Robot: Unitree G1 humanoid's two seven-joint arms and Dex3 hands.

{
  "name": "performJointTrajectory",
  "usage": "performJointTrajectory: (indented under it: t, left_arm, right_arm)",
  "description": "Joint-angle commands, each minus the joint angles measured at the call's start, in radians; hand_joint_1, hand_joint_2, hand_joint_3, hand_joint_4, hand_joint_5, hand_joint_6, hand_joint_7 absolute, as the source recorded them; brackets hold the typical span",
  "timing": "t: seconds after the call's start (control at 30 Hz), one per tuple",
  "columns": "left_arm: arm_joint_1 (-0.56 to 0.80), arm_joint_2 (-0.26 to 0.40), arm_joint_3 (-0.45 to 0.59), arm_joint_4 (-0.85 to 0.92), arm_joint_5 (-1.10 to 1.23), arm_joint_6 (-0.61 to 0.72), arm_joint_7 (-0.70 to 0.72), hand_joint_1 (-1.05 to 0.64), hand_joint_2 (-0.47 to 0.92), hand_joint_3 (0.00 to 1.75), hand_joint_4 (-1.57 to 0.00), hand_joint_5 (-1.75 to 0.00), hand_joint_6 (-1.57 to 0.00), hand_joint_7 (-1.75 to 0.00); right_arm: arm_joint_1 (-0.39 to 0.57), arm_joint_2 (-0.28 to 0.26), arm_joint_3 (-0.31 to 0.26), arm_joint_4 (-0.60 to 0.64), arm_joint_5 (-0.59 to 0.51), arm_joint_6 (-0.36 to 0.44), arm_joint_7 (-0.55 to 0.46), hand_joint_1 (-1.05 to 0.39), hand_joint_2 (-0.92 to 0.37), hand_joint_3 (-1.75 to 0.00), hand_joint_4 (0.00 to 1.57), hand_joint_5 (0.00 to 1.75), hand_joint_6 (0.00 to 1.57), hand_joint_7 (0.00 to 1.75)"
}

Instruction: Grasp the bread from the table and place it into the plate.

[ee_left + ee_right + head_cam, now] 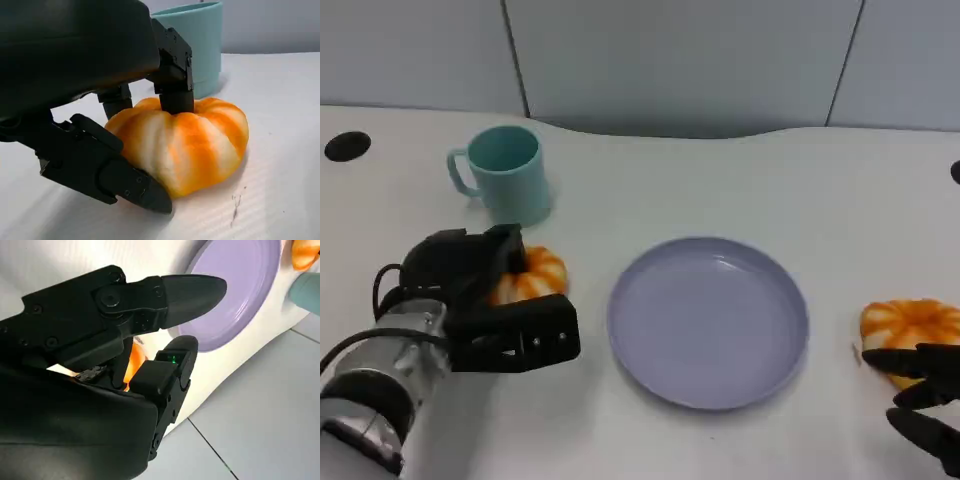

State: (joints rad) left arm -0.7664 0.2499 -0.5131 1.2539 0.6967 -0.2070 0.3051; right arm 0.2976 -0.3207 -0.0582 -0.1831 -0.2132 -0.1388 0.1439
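the plate (708, 322) lies mid-table, bare. 1 bread (532, 277) sits on the table left of it, beside the cup (502, 172). the left hand (490, 300) brackets it, fingers (172, 80) touching; close evenly before lifting. the right hand (928, 400) hangs spread, holding nothing.

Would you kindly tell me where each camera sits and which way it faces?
Head view: high, looking down at the round lilac plate, teal mug, both hands.
Left wrist view: behind the left hand, facing the orange-and-white striped bread.
Right wrist view: behind the right hand, facing the plate.
Shared: plate, mug.
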Motion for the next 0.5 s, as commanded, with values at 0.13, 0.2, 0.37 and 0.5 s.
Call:
performJointTrajectory:
  t: [0.13,0.2,0.37,0.5]
  left_arm:
    - [0.031,0.007,0.000,0.010,-0.016,-0.042,-0.039,-0.09,0.90,0.05,-0.74,-1.75,-0.56,-1.75]
    - [0.029,0.022,0.006,-0.009,-0.026,-0.084,-0.026,-0.07,0.90,0.05,-0.74,-1.75,-0.56,-1.75]
    - [0.015,0.073,0.080,-0.129,-0.113,-0.145,-0.108,-0.10,0.89,0.04,-0.73,-1.75,-0.53,-1.75]
    - [0.015,0.125,0.103,-0.253,-0.129,-0.195,-0.170,-0.11,0.87,0.02,-0.76,-1.75,-0.55,-1.75]
  right_arm:
    - [0.003,-0.012,-0.008,-0.013,0.000,0.003,0.004,-0.24,-0.92,-0.34,0.61,0.74,0.82,0.00]
    - [0.001,-0.011,-0.007,-0.011,-0.006,0.000,-0.001,-0.23,-0.92,-0.34,0.62,0.74,0.82,0.01]
    - [-0.005,0.000,0.000,-0.006,-0.005,0.003,-0.004,-0.23,-0.92,-0.33,0.63,0.73,0.82,0.01]
    - [-0.016,0.007,0.006,0.008,-0.008,0.002,-0.009,-0.23,-0.92,-0.32,0.64,0.74,0.83,0.01]
